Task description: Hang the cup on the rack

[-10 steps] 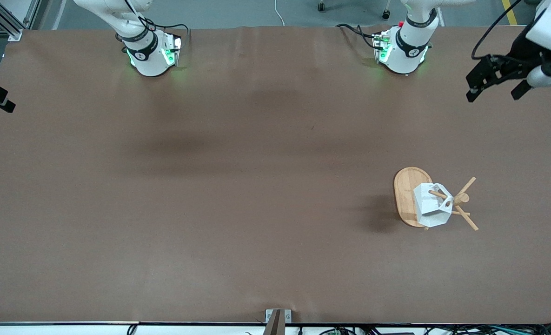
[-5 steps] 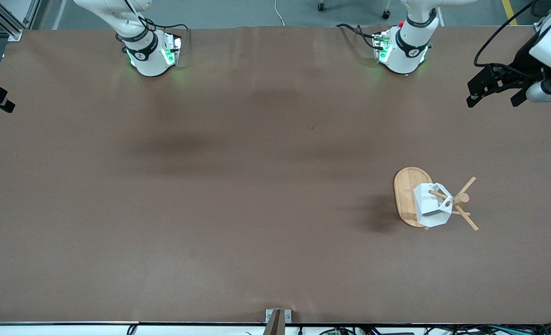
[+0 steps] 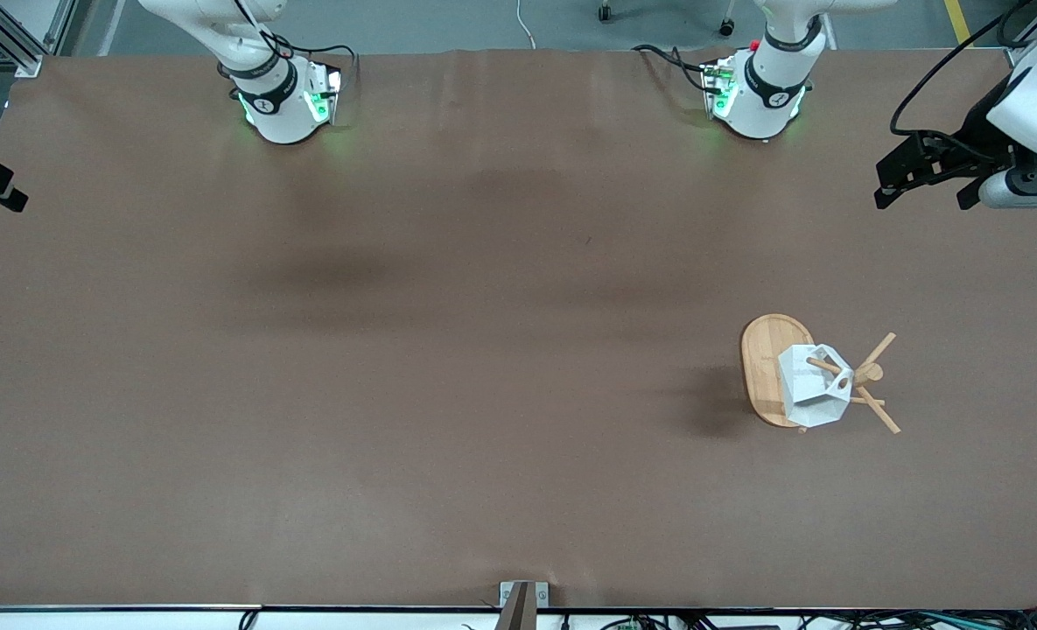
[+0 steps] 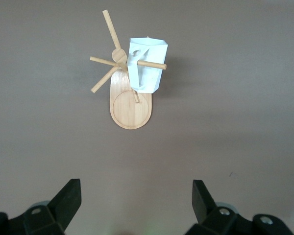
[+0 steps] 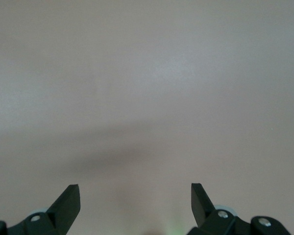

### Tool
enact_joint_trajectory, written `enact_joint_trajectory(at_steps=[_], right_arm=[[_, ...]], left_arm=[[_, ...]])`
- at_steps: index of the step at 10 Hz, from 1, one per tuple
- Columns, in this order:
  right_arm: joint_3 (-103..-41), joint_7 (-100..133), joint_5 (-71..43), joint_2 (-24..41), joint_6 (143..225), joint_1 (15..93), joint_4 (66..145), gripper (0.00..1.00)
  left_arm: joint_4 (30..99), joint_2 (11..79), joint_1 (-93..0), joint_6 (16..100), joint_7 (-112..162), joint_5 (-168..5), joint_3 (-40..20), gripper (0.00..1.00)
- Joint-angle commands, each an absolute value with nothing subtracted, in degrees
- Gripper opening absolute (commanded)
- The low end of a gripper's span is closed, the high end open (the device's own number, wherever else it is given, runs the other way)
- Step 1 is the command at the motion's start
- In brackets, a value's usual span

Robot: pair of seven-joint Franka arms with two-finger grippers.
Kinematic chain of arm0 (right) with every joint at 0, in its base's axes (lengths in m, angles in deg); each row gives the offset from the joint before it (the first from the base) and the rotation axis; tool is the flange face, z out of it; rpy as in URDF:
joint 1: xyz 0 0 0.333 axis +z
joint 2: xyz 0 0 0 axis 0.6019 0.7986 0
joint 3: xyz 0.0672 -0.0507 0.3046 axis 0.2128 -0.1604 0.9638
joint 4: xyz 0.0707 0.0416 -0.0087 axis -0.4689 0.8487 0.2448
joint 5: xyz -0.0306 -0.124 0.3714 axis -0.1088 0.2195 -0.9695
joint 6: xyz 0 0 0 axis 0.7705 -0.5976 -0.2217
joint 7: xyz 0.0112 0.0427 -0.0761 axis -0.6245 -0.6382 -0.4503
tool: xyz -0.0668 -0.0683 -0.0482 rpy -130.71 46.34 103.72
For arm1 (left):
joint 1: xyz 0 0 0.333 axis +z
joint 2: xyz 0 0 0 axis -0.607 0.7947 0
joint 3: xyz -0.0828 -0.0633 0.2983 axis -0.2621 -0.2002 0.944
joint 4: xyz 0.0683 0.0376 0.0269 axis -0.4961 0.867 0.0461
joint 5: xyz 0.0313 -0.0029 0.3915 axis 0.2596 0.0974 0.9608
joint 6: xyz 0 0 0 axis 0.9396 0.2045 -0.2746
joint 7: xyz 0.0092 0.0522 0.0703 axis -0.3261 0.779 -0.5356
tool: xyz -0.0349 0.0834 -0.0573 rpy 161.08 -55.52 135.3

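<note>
So the cup [image 3: 814, 387] is hanging off a peg through its handle hole on the rack [image 3: 772, 367], which looks like the job's done. That's probably why the left gripper [image 3: 928, 179] sits up in the air, well clear of the rack with jaws spread and empty. The right gripper [image 5: 135, 198] waits at its end, jaws apart too, over plain brown counter [image 3: 448, 394], with grey floor past the edge by the arm bases.

Robotics lab. Two white arm bases [image 3: 283, 105] with green status lights bolted on a big brown-covered desk [image 3: 448, 367]. Loose cables [image 3: 658, 54] by the bases, aluminium framing [image 3: 10, 39] at a corner, grey floor with chair castors [image 3: 606, 12] and yellow tape [image 3: 960, 22].
</note>
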State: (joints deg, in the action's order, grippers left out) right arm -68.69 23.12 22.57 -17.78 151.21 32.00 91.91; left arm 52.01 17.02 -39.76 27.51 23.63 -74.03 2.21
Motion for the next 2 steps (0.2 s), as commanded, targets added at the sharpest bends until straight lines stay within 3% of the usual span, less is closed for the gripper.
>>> enact_joint_trajectory(at_steps=[1,2], right_arm=[[-68.46,22.56,23.38,-17.56,150.99,31.65,91.42,1.00],[-68.46,22.56,23.20,-17.56,150.99,31.65,91.42,1.00]], left_arm=[[52.83,18.03,-39.92,27.16,24.59,-74.21,2.33,1.00],[52.92,18.12,-39.92,27.60,24.59,-74.21,2.24,1.00]])
